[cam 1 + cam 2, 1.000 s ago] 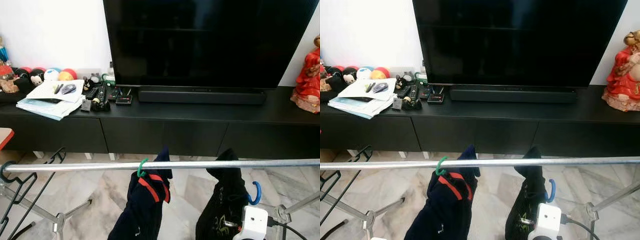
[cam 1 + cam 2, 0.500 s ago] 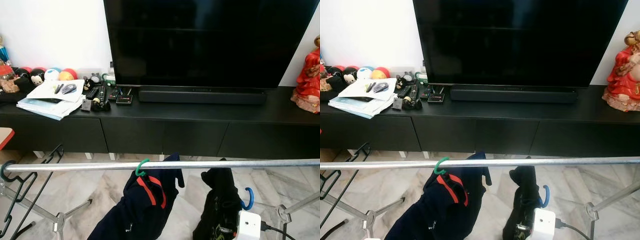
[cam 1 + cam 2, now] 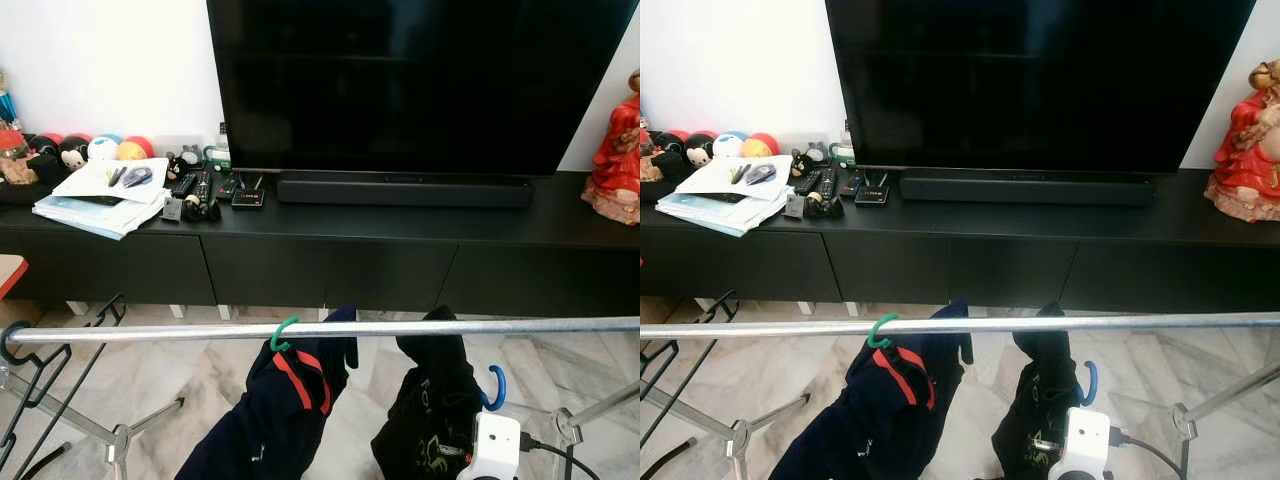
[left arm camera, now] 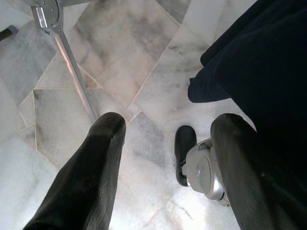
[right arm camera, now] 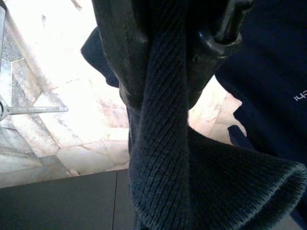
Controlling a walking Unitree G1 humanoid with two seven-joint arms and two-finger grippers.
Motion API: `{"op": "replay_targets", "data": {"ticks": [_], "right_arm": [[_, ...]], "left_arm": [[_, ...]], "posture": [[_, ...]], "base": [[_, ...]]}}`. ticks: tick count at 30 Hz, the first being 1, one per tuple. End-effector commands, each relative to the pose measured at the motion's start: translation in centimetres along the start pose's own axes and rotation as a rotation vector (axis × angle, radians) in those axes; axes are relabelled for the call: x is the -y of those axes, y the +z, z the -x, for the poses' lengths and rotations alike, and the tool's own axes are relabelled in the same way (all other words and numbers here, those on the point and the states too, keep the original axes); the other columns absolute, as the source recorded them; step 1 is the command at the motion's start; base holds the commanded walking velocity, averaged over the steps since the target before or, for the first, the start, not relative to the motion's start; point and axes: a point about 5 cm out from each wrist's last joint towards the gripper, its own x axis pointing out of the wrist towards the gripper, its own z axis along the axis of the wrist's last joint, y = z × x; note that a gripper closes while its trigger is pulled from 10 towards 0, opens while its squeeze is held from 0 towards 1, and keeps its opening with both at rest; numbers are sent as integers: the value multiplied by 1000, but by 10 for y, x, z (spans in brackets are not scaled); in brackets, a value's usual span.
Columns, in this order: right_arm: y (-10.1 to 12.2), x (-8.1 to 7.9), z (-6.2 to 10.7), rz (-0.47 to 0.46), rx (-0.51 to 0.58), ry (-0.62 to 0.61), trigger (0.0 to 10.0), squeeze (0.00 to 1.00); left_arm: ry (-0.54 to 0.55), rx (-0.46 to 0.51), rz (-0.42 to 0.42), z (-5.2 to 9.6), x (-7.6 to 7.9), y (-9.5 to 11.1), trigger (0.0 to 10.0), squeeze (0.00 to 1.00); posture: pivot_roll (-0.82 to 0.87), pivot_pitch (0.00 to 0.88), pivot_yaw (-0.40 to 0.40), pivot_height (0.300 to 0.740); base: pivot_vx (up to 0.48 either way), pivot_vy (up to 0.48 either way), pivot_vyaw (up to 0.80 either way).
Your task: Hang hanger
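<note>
A silver rail [image 3: 420, 327] runs across in front of me. A green hanger hook [image 3: 283, 335] sits over it and carries a navy garment with red trim [image 3: 285, 400]. To its right a second dark garment [image 3: 435, 400] on a hanger with a blue hook [image 3: 493, 388] is held up from below. The blue hook is under the rail, apart from it. My right gripper [image 5: 168, 91] is shut on this garment's knit cloth, below my white wrist housing [image 3: 494, 445]. My left gripper [image 4: 165, 129] is open over the marble floor, beside the navy cloth [image 4: 268, 62].
Behind the rail stands a long black TV cabinet [image 3: 330, 260] with a large TV [image 3: 410, 80], papers [image 3: 100, 195], remotes and balls at left, and a red figurine [image 3: 618, 150] at right. Black wire hangers [image 3: 40, 375] hang at the rail's left end. Rack legs [image 3: 90, 425] cross the floor.
The garment with the blue hook has shifted left and its top has sunk slightly behind the rail. The navy garment's lower part has swung left.
</note>
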Motion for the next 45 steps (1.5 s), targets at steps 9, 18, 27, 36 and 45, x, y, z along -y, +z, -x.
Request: {"op": "replay_targets", "data": {"ticks": [9, 18, 27, 36, 45], "right_arm": [[8, -1, -4, -11, 45, 3, 10000, 0], [7, -1, -4, -7, 42, 10, 10000, 0], [7, -4, -6, -4, 43, 16, 10000, 0], [7, -2, -6, -14, 43, 1, 10000, 0], [6, -2, -7, -19, 36, -4, 10000, 0]], "left_arm": [[6, -23, -1, 1, -3, -3, 10000, 0], [6, -25, -2, 2, -6, -4, 10000, 0], [-3, -23, -3, 1, -2, -3, 10000, 0], [-4, -31, -3, 1, -1, -4, 10000, 0], [3, -49, 3, 3, -3, -9, 10000, 0]], "posture": [[67, 29, 14, 740], [69, 27, 14, 740], [70, 19, 16, 740], [70, 20, 17, 740], [70, 22, 16, 740]], "base": [[0, 0, 0], [0, 0, 0], [0, 0, 0], [0, 0, 0], [0, 0, 0]]}}
